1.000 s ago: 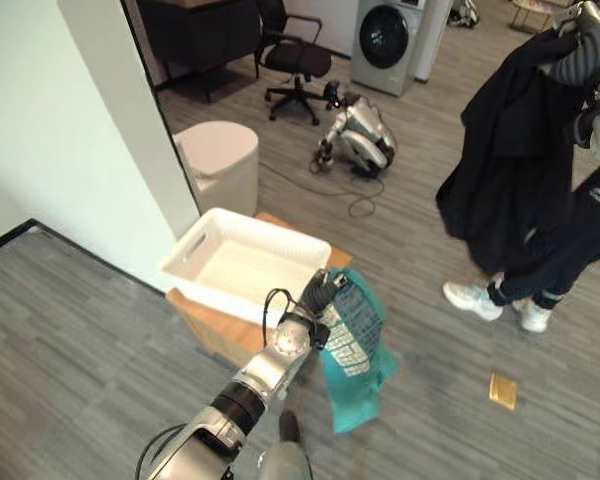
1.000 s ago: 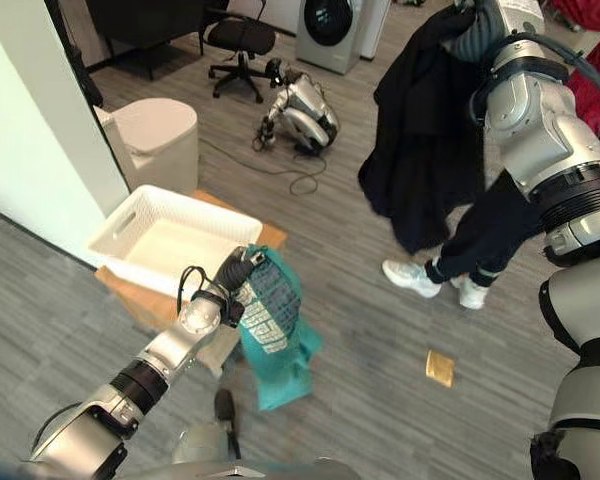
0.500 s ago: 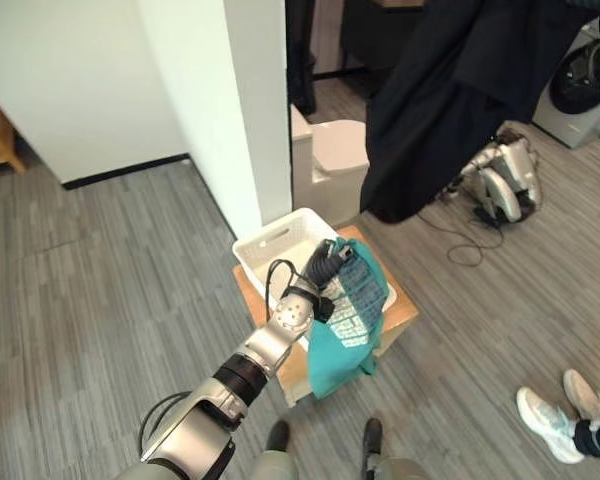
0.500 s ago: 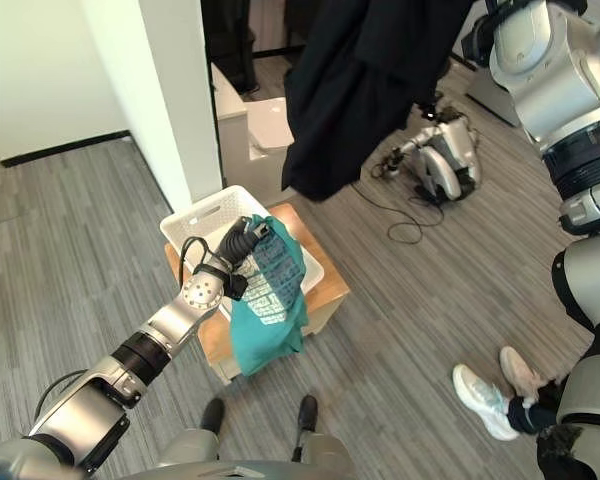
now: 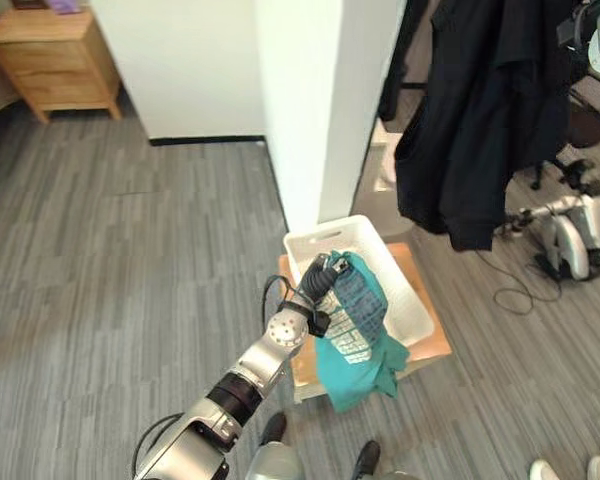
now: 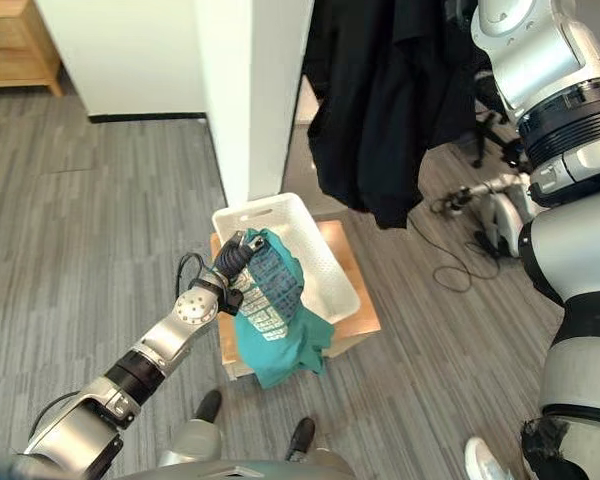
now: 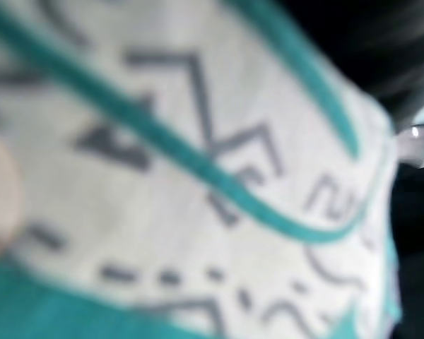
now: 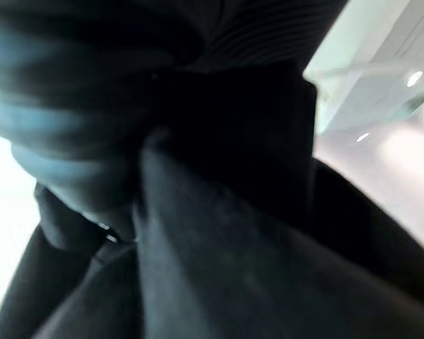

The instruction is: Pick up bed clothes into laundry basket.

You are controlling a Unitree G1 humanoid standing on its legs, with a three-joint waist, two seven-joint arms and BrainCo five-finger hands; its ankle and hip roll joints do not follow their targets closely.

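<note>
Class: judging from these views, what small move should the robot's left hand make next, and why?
Probably ease the left hand forward over the white basket, then let go: the teal garment it grips hangs mostly over the basket's near rim, outside it.

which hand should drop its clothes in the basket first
Probably the right. The left hand holds the teal patterned garment right over the white laundry basket, part hanging outside. The black garment hangs from the raised right arm, high above.

Soft teal cloth with a matt print; glossy white plastic basket; dark matt garment; wood-grain floor.
</note>
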